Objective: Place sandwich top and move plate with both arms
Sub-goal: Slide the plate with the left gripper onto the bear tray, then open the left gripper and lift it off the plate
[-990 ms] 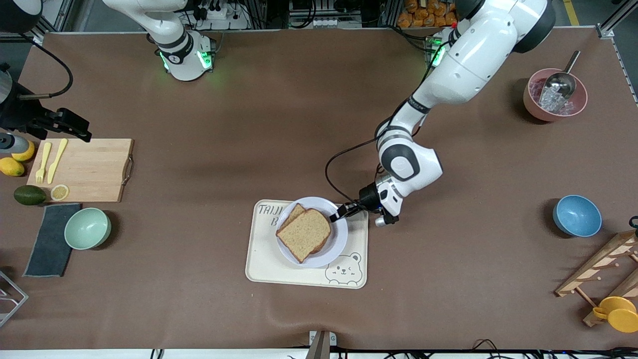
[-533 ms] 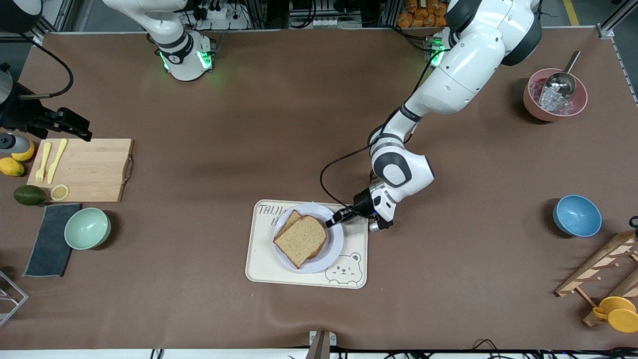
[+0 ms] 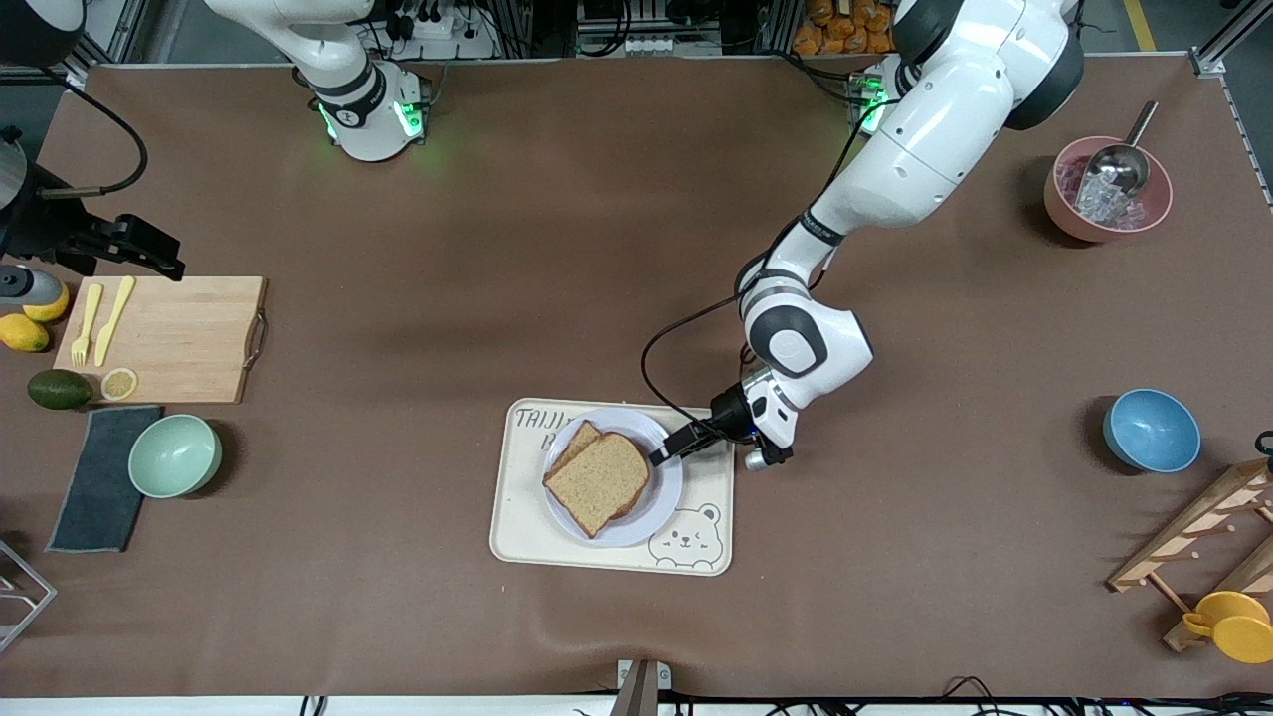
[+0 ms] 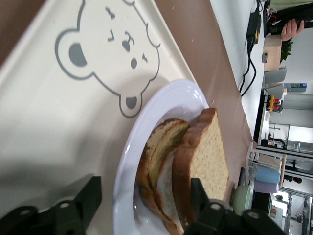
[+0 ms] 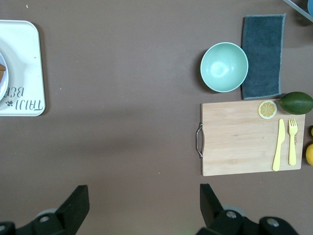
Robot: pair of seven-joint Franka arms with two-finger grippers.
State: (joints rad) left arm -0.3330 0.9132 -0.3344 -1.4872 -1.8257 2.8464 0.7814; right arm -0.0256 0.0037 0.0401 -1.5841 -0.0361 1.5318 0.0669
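Plate (image 3: pixel 664 502) nudged toward right arm's end, left gripper (image 4: pixel 142 208) straddling rim, right gripper (image 5: pixel 142 208) spread.

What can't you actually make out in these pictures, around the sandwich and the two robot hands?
- What lies between the slices: the sandwich top covers it in the front view; the left wrist view shows only edges.
- Whether the left gripper touches the plate: the front view is too small, and the left wrist view's edge cuts off the rim between the fingers.
- Part of the tray's lettering, under the plate.
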